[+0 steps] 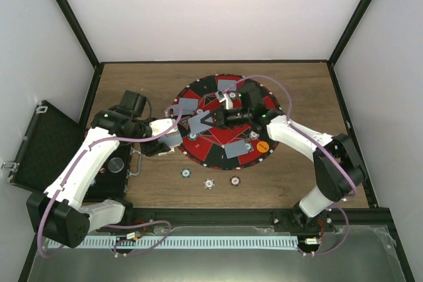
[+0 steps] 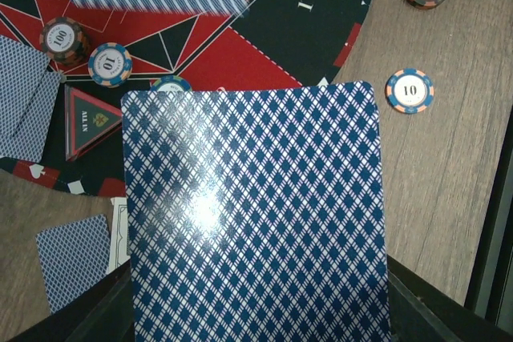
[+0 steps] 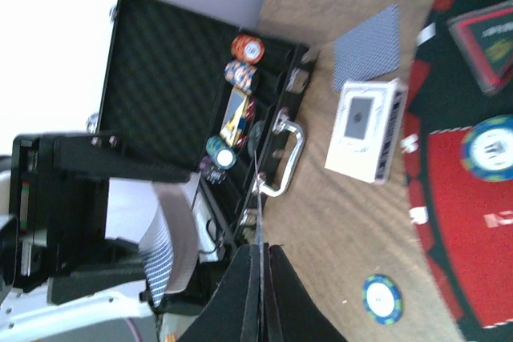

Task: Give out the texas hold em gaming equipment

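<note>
A round red-and-black poker mat [image 1: 198, 146] lies mid-table with several grey-blue-backed playing cards [image 1: 228, 85] face down on it. My left gripper [image 1: 166, 142] is shut on a deck of cards [image 2: 256, 214] at the mat's left edge; the deck's patterned back fills the left wrist view. My right gripper [image 3: 260, 250] is shut on a single card [image 3: 257, 190], seen edge-on, held over the mat's middle [image 1: 197, 123]. Striped poker chips [image 1: 209, 183] lie on the wood in front of the mat. An orange marker disc [image 1: 262, 144] rests on the mat's right side.
An open black case [image 3: 160, 70] holding chips [image 3: 243, 60] stands at the left. A white card box [image 3: 365, 130] and a loose card [image 3: 367, 42] lie between case and mat. A triangular ALL IN marker [image 2: 88, 118] and chips [image 2: 110, 64] sit on the mat.
</note>
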